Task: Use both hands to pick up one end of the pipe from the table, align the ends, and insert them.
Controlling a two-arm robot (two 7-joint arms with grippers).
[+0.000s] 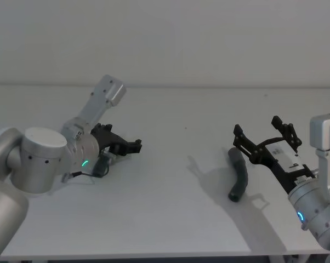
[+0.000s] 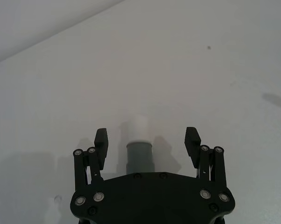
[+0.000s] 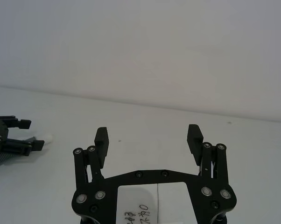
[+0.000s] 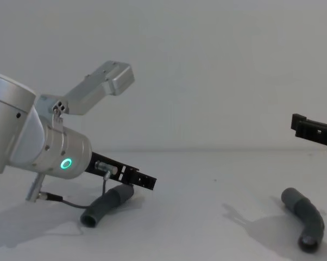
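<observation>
Seeing left claw (image 2: 146,140) down low at left-centre of the head view, fingers spread apart and straddling the collar (image 2: 139,158) of the left pipe piece (image 4: 106,205), with the white tip (image 2: 139,127) poking out just past the fingertips. Seeing right claw (image 1: 257,127) at the right of the head view, also spread apart, gripping nothing, raised clear of the right pipe piece (image 1: 240,174), which is lying flat on the table (image 1: 170,219) at lower right-centre.

Flagging risks:
- Closing left off-centre on the round collar, likely squirting the piece sideways or rolling it.
- Clamping too near the tip, likely leaving too little end free for mating.
- Bringing right claw down onto the bend rather than a straight run, probably letting the piece swing in the grip.
- Lifting the two bent pieces at mismatched twist, probably putting the ends off-axis and jamming on insertion.
- Not managing to tell from the head view which end of the right piece carries the collar, so risking presenting the wrong end.
</observation>
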